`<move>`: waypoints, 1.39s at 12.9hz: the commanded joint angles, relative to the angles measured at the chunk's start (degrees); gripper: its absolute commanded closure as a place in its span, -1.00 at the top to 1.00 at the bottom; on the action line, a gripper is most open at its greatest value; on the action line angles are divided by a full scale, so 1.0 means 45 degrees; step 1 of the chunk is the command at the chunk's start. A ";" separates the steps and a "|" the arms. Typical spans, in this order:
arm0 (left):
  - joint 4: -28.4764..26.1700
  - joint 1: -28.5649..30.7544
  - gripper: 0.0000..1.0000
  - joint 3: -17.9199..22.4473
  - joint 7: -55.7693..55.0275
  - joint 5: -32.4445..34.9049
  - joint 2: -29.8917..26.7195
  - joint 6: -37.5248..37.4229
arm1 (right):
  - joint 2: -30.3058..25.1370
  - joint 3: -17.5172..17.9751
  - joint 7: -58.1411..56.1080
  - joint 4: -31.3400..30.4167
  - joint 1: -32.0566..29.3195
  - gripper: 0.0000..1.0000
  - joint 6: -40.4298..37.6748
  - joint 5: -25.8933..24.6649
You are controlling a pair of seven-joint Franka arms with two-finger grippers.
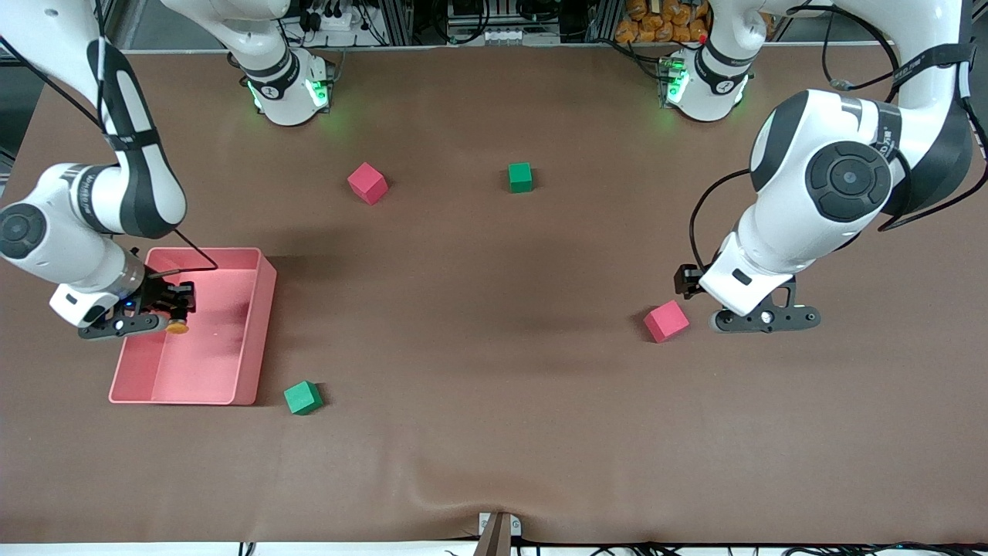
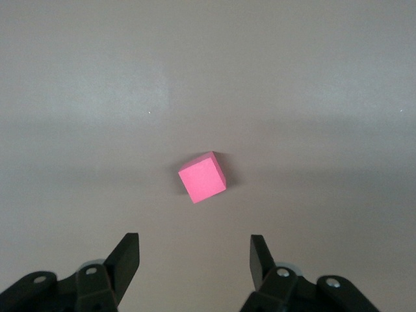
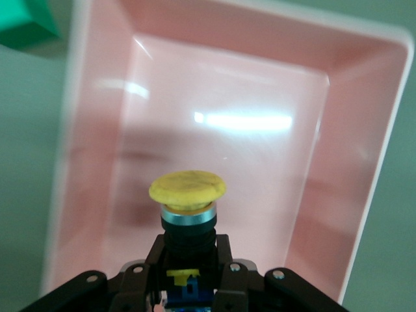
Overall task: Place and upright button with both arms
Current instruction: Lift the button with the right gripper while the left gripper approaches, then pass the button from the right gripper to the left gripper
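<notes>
While our right gripper point(image 1: 179, 315) pinches the button point(image 1: 177, 327) over the pink tray point(image 1: 258, 309), our left gripper point(image 1: 764, 318) waits spread beside a red cube point(image 1: 666, 321).

Brown table covering point(image 1: 494, 432) filling nearly the whole frame, softly wrinkled at bottom centre beside a small metal bracket point(image 1: 499, 530). Along the top edge, aluminium framing point(image 1: 494, 23) with tangled black cables point(image 1: 332, 15); orange items point(image 1: 656, 19) stacked at upper right. Even overhead light, with faint blurred shadows across the middle.
</notes>
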 commanded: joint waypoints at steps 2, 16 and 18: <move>0.0219 -0.0058 0.54 -0.0130 -0.0166 -0.0316 0.0384 -0.0117 | 0.0031 0.1243 0.0070 0.1814 0.1187 -1.00 -0.1475 -0.0018; 0.0278 -0.0682 0.54 -0.0131 -0.0673 -0.2642 0.3683 0.0430 | 0.5812 0.1227 1.2024 0.5822 1.1661 -1.00 0.3542 -0.0056; 0.0239 -0.0721 0.54 -0.0130 -0.0712 -0.2584 0.4115 0.0547 | 0.6086 0.1169 1.1986 0.6133 1.1507 -1.00 0.3602 -0.0076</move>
